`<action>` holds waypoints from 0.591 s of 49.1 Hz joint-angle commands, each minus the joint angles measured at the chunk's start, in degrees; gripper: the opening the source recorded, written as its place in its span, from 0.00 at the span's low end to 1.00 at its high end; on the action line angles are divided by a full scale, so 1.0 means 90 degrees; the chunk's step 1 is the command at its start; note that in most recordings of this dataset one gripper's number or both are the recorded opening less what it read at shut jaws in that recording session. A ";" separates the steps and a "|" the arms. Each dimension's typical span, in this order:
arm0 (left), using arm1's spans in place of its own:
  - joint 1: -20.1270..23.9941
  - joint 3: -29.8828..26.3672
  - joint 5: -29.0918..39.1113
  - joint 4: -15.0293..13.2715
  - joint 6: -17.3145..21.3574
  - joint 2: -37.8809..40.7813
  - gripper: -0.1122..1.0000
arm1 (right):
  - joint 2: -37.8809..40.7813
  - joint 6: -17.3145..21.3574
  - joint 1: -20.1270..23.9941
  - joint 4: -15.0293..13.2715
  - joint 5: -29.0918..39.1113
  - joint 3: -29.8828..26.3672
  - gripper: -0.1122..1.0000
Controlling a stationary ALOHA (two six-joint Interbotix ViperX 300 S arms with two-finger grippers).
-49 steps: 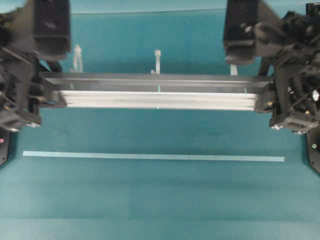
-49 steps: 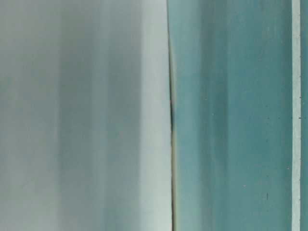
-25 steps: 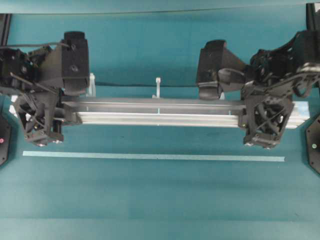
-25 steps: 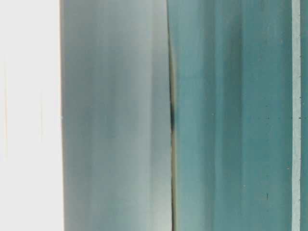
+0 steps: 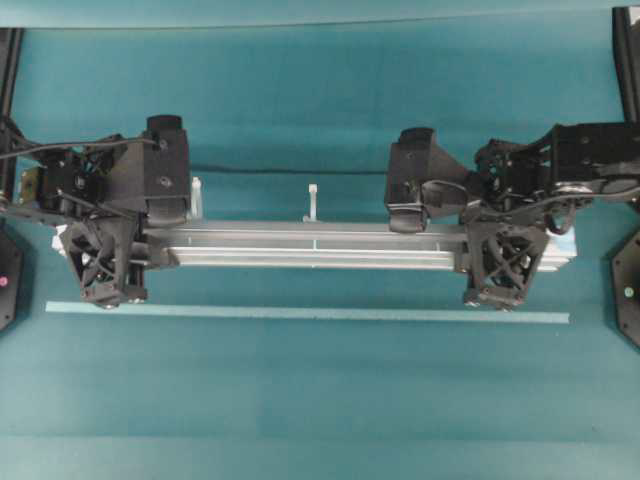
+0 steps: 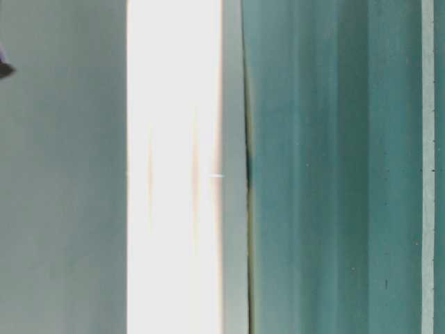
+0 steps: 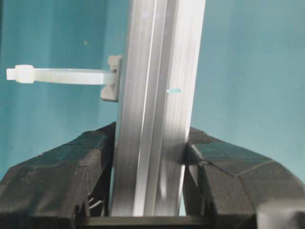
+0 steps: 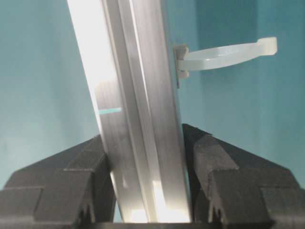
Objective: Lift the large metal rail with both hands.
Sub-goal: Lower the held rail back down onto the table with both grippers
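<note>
Left pincer [image 7: 148, 191] clamps my large metal rail [image 5: 315, 246] near one end; right pincer [image 8: 147, 186] grips the other, fingers pressed to both sides.

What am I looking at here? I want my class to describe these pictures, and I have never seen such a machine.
Two black robot arms work over a teal table. One picture looks down from above; one, near table level, is mostly blur and glare; two come from cameras on the wrists. The left end effector and the right end effector each clamp one end of a long silver rail; the wrist views show black fingers pressed against both its sides. White zip ties stick out of it. A thin pale tape strip lies on the table, unheld.
</note>
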 commanded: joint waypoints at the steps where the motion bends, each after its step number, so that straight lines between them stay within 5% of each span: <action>1: 0.0127 0.0039 -0.0195 0.0029 -0.0195 -0.0020 0.43 | 0.0049 0.0039 0.0029 0.0020 -0.0254 0.0137 0.45; 29: 0.0088 0.0918 -0.1660 0.0020 -0.0205 0.0693 0.43 | 0.0645 0.0000 0.0186 -0.0137 -0.1592 0.0957 0.45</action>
